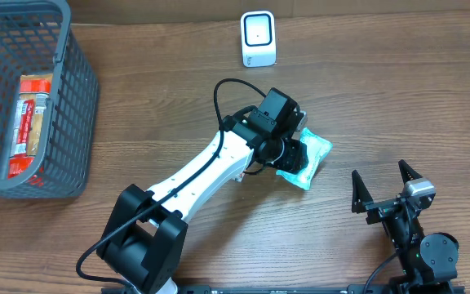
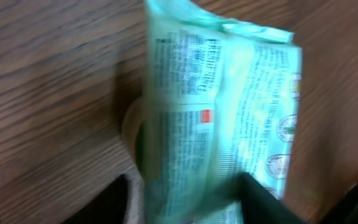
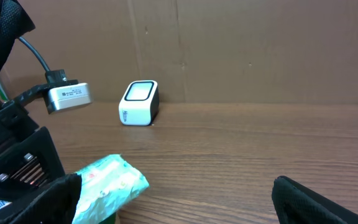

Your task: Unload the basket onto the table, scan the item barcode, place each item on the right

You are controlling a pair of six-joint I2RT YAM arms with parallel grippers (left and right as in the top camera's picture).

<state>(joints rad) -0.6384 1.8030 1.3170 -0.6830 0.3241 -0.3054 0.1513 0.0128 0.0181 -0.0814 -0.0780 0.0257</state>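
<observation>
Right now the pale green packet (image 1: 317, 151) is held up off the table (image 1: 178, 98), right of the middle and well apart from the white scanner (image 1: 258, 38) at the far edge. The left fingers (image 2: 272, 202) stand over it, one on each side of its near end, with its printed face towards the wrist camera (too blurred there to pick out a barcode). They already pinch it. Straddling the end looks meant to leave the print uncovered for the scanner. The right fingers (image 3: 328, 202) are spread wide and hold nothing, parked near the front edge, probably to keep clear. A basket (image 1: 76, 98) at the left holds a red pack (image 1: 33, 122).
</observation>
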